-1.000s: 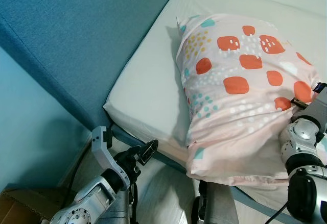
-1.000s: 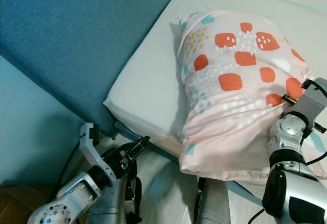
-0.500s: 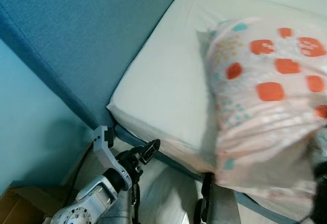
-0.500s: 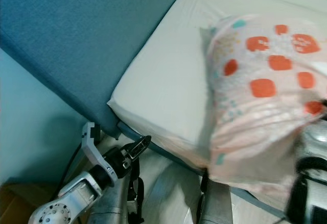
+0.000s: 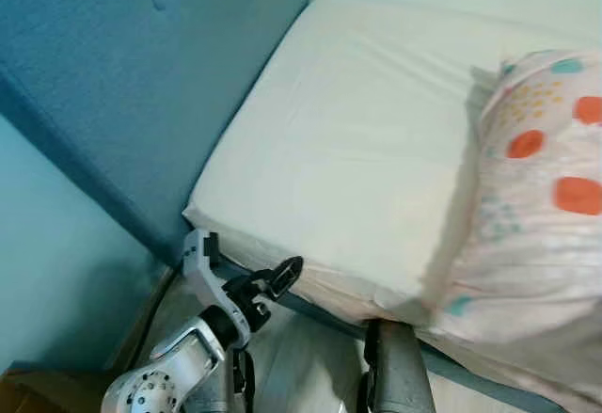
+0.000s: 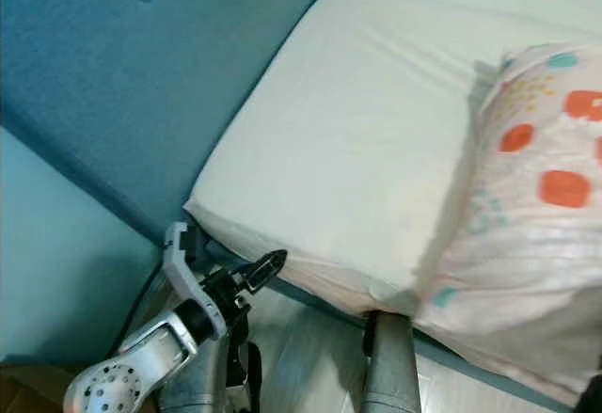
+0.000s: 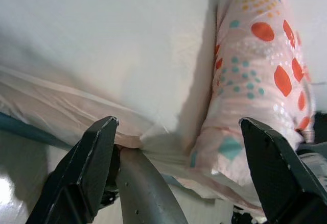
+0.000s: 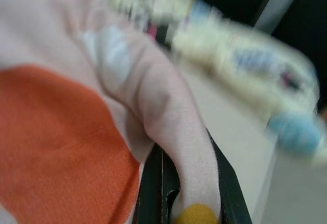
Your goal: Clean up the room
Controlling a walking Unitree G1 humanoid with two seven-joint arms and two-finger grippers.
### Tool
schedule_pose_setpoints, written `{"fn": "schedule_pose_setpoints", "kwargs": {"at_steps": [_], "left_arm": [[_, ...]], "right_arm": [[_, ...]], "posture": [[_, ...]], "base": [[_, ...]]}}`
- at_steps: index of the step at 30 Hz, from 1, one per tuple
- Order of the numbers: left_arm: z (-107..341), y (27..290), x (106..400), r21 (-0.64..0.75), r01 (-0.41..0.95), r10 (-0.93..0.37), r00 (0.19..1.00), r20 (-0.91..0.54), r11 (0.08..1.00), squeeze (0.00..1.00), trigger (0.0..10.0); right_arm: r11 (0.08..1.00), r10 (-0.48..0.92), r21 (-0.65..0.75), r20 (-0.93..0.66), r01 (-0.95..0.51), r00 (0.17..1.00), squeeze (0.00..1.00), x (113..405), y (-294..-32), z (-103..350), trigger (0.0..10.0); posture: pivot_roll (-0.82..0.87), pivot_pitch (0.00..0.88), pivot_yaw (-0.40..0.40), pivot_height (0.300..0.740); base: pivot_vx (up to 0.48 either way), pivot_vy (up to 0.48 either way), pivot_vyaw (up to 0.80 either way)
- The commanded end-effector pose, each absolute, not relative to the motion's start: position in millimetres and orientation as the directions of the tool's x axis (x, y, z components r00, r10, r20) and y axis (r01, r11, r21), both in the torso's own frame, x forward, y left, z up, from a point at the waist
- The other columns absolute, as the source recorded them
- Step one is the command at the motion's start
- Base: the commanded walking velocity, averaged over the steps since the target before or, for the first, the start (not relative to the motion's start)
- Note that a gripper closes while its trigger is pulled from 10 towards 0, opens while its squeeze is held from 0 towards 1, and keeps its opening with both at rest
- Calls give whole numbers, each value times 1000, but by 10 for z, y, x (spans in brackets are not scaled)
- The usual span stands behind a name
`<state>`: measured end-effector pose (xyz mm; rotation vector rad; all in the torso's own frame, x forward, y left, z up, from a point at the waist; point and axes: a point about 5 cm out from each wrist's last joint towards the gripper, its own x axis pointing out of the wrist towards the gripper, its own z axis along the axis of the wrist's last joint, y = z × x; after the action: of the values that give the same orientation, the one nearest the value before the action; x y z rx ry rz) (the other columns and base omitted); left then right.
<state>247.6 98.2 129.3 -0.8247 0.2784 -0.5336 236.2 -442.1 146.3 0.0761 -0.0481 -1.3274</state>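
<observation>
Early stage: right gripper (image 8: 179, 183) jaws clenched on pillow (image 5: 536, 215) fabric at bed's (image 5: 357, 150) 3 o'clock, left gripper (image 5: 277, 277) released, idle at 7 o'clock, placement pending.

You see the pillow (image 5: 541, 206) in soft, matt printed cloth, pinched between the right gripper (image 8: 181, 193)'s smooth black fingers. Beside it the mattress (image 5: 357, 159) wears smooth matt sheeting; the headboard (image 5: 113, 84) is woven fabric.

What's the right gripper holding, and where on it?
The right gripper pinches a fold of fabric at the pillow's edge. The left gripper holds nothing.
</observation>
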Motion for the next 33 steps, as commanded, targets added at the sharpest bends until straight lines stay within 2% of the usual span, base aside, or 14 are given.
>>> {"fn": "schedule_pose_setpoints", "kwargs": {"at_steps": [1,8,9,13,16,20,23,26,27,28,29,30,31,33], "left_arm": [[1272,873,2448,-799,328,-561,828,-14,503,0,10000],[1256,931,2429,-800,311,-543,839,-23,513,0,10000],[1269,912,2448,-806,315,-547,837,-14,502,0,10000],[1283,899,2458,-809,320,-551,835,-5,493,0,10000],[1311,872,2474,-820,337,-569,822,18,462,0,10000],[1432,835,2493,-833,423,-642,759,111,357,0,10000],[1460,828,2497,-829,445,-660,741,128,339,0,10000],[1518,801,2519,-810,503,-707,688,163,301,0,10000],[1518,801,2519,-810,503,-707,688,163,301,0,10000],[1554,790,2524,-798,535,-732,655,186,276,0,10000],[1554,790,2524,-798,535,-732,655,186,276,0,10000],[1562,783,2523,-793,549,-747,636,192,264,0,10000],[1562,783,2523,-793,549,-747,636,192,264,0,10000],[1571,772,2517,-785,571,-772,603,201,242,0,10000]], "right_arm": [[216,-973,70,-61,974,221,0,2277,-4442,1343,10000],[258,-960,22,-105,966,259,0,2273,-4425,1254,10000],[292,-948,4,-129,957,290,1000,2285,-4412,1216,10000],[301,-944,13,-139,953,300,1000,2288,-4406,1201,10000],[339,-929,21,-149,940,338,1000,2311,-4389,1187,10000],[409,-909,-7,-90,912,407,1000,2428,-4326,1270,10000],[429,-902,-11,-68,903,427,1000,2470,-4297,1299,10000],[541,-841,29,15,841,541,1000,2648,-4141,1409,10000],[541,-841,29,15,841,541,1000,2648,-4141,1409,10000],[635,-772,71,82,769,630,1000,2765,-3992,1490,10000],[635,-772,71,82,769,630,1000,2765,-3992,1490,10000],[694,-720,90,116,715,684,1000,2816,-3891,1522,10000],[694,-720,90,116,715,684,1000,2816,-3891,1522,10000],[790,-613,107,161,604,774,1000,2847,-3689,1540,10000]], "posture": [[95,319,-8,596],[97,319,-18,596],[95,316,-18,596],[94,315,-19,596],[88,309,-18,596],[62,298,-11,596],[62,298,-11,596],[47,284,0,596],[47,284,0,596],[40,277,4,596],[40,277,4,596],[36,274,6,596],[36,274,6,596],[27,270,7,596]], "base": [[0,0,0],[0,0,0],[0,0,0],[0,0,0],[0,0,0],[0,0,0],[0,0,0],[0,0,0],[0,0,0],[0,0,0],[0,0,0],[0,0,0],[0,0,0],[0,0,0]]}}
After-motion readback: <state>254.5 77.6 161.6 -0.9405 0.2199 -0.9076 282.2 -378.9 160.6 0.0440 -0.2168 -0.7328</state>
